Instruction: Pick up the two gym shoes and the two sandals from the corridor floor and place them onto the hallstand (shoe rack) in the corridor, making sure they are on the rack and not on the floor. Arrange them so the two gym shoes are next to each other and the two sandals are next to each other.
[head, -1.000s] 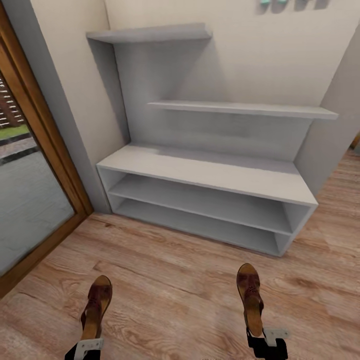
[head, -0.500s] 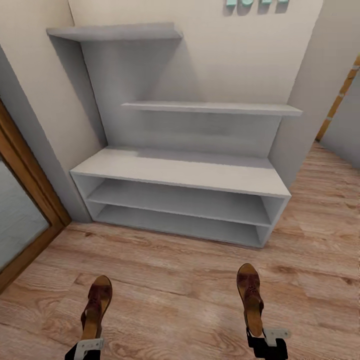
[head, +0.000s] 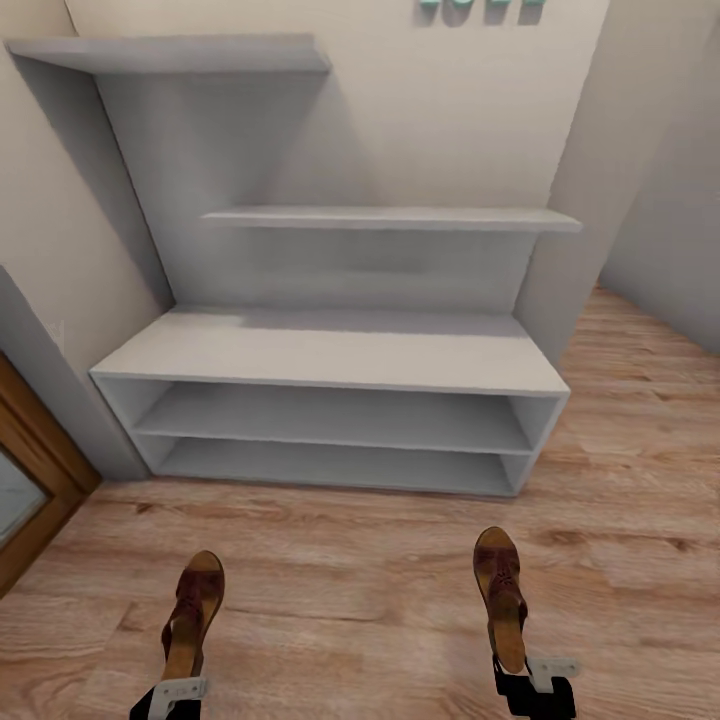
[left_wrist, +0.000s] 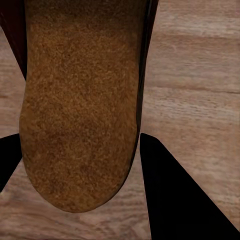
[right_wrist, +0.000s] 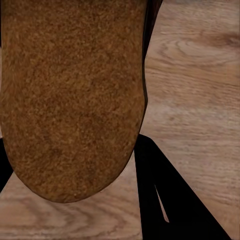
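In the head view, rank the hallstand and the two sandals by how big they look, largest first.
1. The hallstand, by far the largest.
2. and 3. The sandal in the left hand and the sandal in the right hand look alike in size, so no ranking between them.

A cream wall (head: 440, 110) rises at twelve o'clock, and teal shapes (head: 483, 8), cut off by the frame's top edge, hang on it at about one o'clock. At three o'clock a grey wall panel (head: 660, 200) stands at an angle. At nine o'clock a grey door jamb (head: 50, 380) runs down, and a brown wooden door frame (head: 35, 460) sits just beside it toward eight o'clock, with a sliver of glass (head: 12, 495) at the edge.
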